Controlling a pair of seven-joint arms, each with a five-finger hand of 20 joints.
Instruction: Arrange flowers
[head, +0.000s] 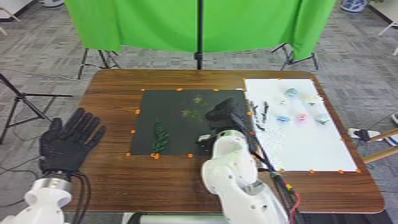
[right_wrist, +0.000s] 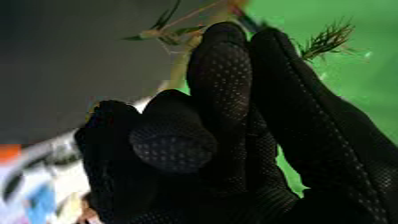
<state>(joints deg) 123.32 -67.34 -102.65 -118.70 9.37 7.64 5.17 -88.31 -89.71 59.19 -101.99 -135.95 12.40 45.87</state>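
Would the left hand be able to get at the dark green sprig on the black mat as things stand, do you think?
Probably yes: the left hand is open just left of the mat, nothing seems to stand between it and the sprig, and the right hand is on the sprig's far side.

A brown wooden table (head: 133, 187) carries a dark grey mat (head: 187, 140) towards eleven o'clock of its centre and, just beside it, a white sheet (head: 315, 147) towards two o'clock. Small orange markers (head: 155, 156) dot their edges.
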